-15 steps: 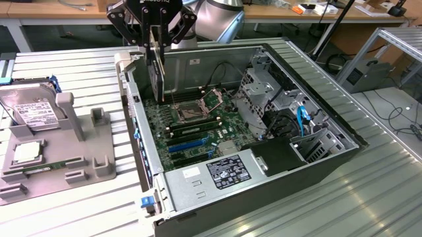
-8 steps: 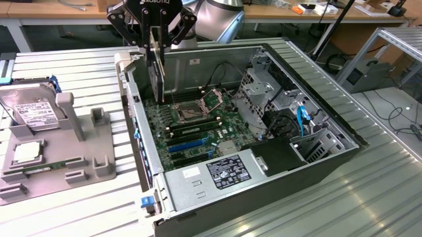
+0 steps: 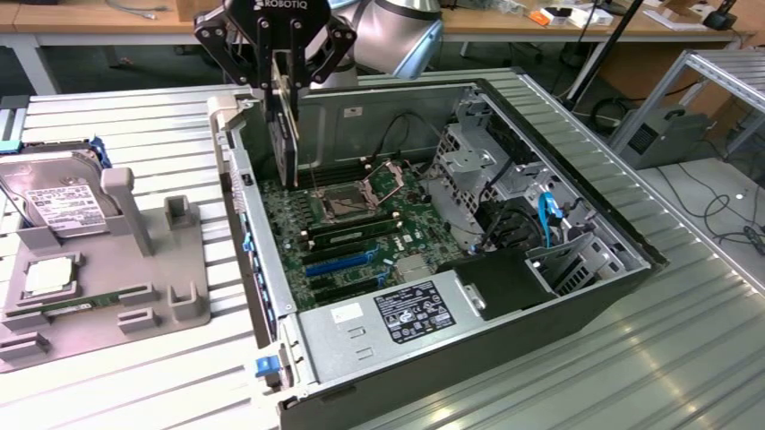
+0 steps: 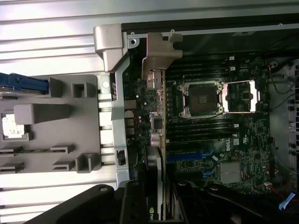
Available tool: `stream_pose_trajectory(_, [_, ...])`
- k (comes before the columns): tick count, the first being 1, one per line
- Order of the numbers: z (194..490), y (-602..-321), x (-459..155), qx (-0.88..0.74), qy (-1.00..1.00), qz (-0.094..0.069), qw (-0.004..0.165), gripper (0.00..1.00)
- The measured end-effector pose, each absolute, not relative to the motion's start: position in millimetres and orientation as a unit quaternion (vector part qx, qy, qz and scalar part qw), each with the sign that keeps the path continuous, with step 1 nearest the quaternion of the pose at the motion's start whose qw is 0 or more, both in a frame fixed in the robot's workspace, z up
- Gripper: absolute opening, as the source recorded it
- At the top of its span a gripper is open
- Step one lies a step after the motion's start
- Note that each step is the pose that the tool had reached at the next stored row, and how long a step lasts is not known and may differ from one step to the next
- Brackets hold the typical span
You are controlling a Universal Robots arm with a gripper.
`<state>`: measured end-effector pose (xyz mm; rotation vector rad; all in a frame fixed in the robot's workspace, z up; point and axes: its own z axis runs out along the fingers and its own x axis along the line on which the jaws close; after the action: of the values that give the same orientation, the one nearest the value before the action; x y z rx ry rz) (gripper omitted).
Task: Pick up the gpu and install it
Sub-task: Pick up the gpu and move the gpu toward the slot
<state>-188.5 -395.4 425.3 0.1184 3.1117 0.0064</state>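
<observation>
Clamped on the gpu [image 3: 285, 134] with the gripper [image 3: 285, 82] — jaws pressed against the card's two flat faces at its upper part, kept from meeting by the card's thickness. Hanging upright and edge-down above the open computer case [image 3: 562, 152], over the part of the motherboard [image 3: 395, 228] nearest the case's rear wall. Just beside the CPU socket [image 3: 340, 204], apart from the blue slots [image 3: 340, 262] further along the board. Not seated in any slot, as far as can be told. Seen edge-on from the wrist view, with the silver bracket [image 4: 159, 49] at the end close to the case's rear wall. Well apart on the desk [image 3: 143, 385], at the exterior view's left: a hard drive [image 3: 48, 193] and a grey fixture [image 3: 156, 296].

By judgement, light and stiff, hanging with no sag, but fragile — exposed components and a contact edge, better left untouched. Best gripped on the flat faces near the top edge, as here. Liable to slip or twist between the jaws if pushed off-axis.
</observation>
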Motion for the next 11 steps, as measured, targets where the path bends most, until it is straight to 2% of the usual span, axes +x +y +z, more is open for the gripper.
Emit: stream_pose_trajectory(11, [422.4,-395.3,-188.4,0.038,0.999,0.0,0.014,0.27])
